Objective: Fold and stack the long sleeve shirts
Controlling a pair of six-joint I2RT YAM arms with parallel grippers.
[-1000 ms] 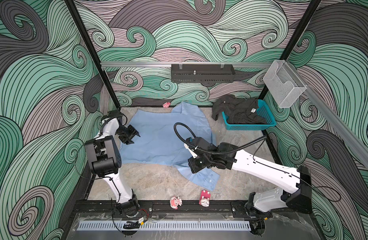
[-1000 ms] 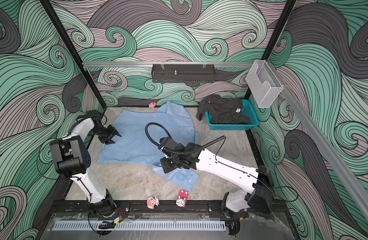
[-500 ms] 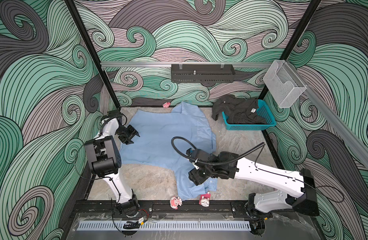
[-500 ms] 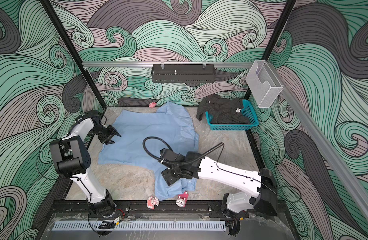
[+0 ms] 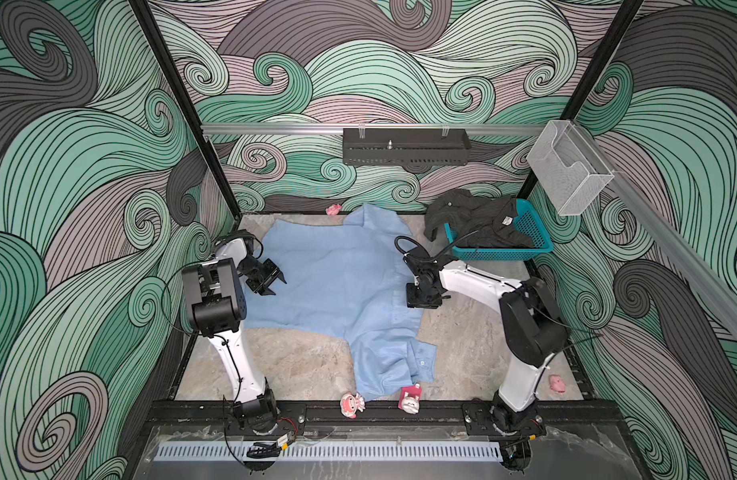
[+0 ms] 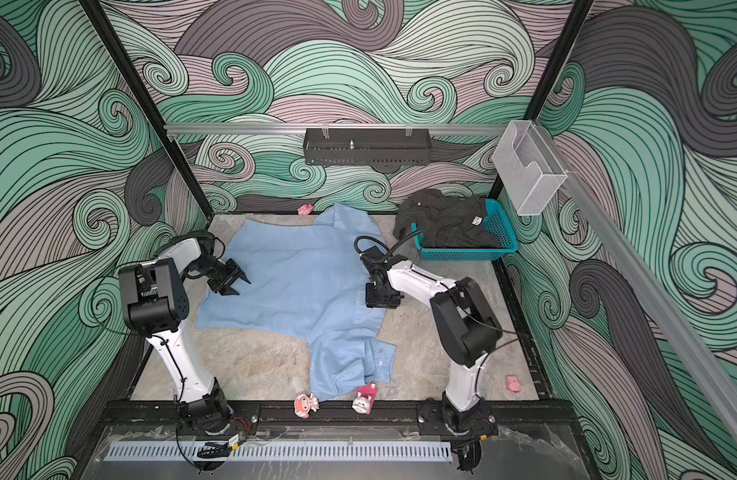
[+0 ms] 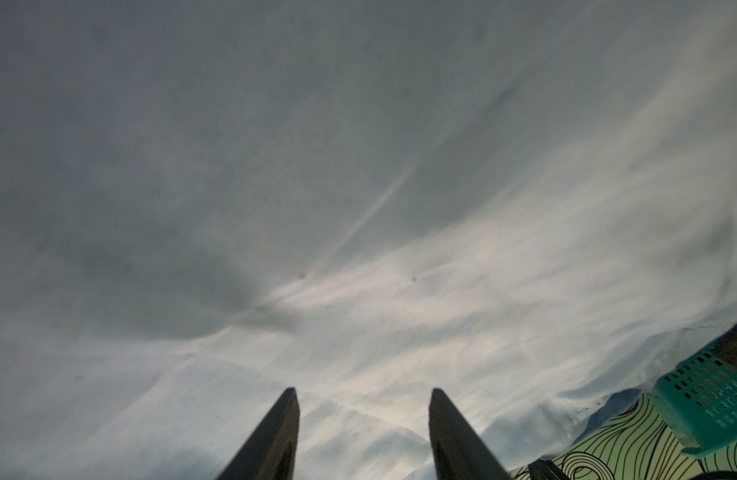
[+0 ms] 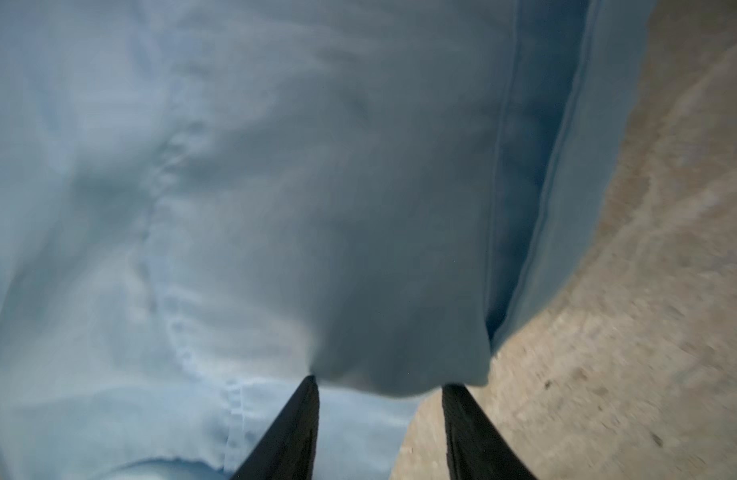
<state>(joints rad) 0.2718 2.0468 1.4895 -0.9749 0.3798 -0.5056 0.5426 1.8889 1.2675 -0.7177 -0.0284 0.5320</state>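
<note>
Left pincer [image 5: 277,284]: jaws roughly half apart, nothing between them. It hovers low over the bottom hem of the light blue shirt [image 5: 342,282]. Its wrist view shows mostly smooth cloth ahead of the tips.
Right pincer [image 5: 423,300]: jaws apart, tips down at the collar end. In its wrist view a raised fold of the collar lies right at the tips, not clamped as far as I can see.
Light blue shirt: spread on the table [image 5: 300,357] between the two pincers, collar at the right one. One sleeve trails from the right pincer back toward the arm bases and ends at a bunched cuff [image 5: 423,361].
Dark shirt [image 5: 479,220]: crumpled in the teal basket [image 5: 500,252] just beyond the right pincer, well apart from the left one. Part of it hangs over the rim.
Handling, my read: thin woven cloth, light and limp. It will drape, drag and crease, and won't keep a fold unless laid down flat.
Where to grip: doubled edges such as hem, side seam or cuff, pinched from the side. On open cloth the tips would likely skid or take both layers.
</note>
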